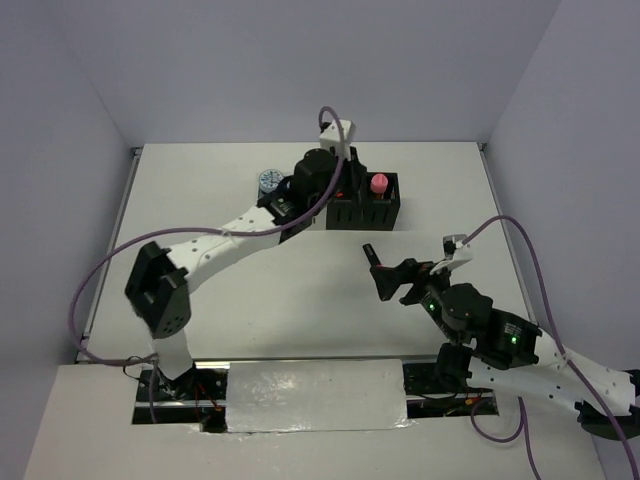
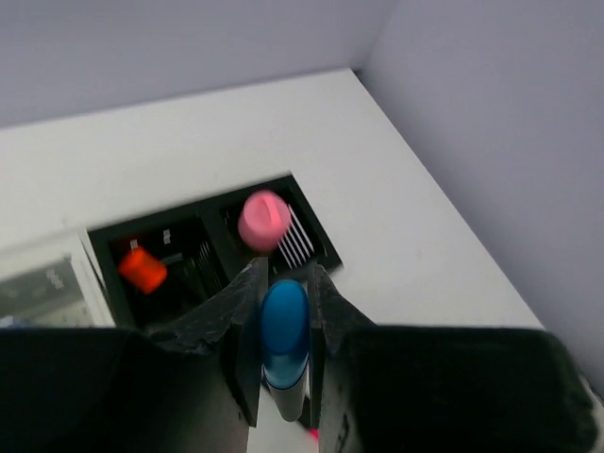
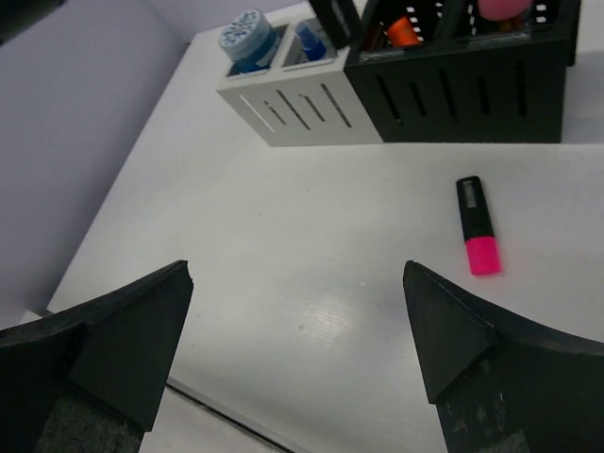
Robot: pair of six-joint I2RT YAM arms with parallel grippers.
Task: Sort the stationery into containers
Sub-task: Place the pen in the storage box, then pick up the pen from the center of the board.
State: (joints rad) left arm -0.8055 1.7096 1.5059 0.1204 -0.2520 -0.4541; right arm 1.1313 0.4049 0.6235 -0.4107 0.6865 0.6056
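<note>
Left fingers [image 2: 247, 311]: closed narrow on the blue-capped highlighter [image 2: 283, 330], one finger pressed at each side of the blue cap.
Right fingers [image 3: 132, 340]: spread wide, holding nothing and touching nothing, hanging above the bare counter [image 3: 283, 236].
Place of held highlighter: between the left fingers, above the counter, with the black organiser [image 2: 212, 236] just beyond the fingertips in the left wrist view.
Organisers: two, side by side at the far part of the counter, white organiser [image 3: 302, 109] on the left and the black one on the right, two compartments in each.
Highlighters: three in view, counted by cap colour.
Pink highlighter [image 3: 478, 238]: one, lying flat on the counter in front of the black organiser, apart from it.
Orange cap [image 2: 142, 269]: one, inside the left compartment of the black organiser.
Pink capped cylinder [image 2: 264, 220]: one, upright in the right compartment of the black organiser.
Patterned disc [image 3: 247, 38]: only one in view, in the left compartment of the white organiser, rising above its rim.
Blue-capped tube [image 3: 310, 38]: one, in the right compartment of the white organiser.
Left arm [image 1: 220, 245]: stretched forward and rightward, wrist over the organisers.
Right arm [image 1: 520, 350]: bent, reaching leftward from the near right corner, fingers well apart from the organisers.
</note>
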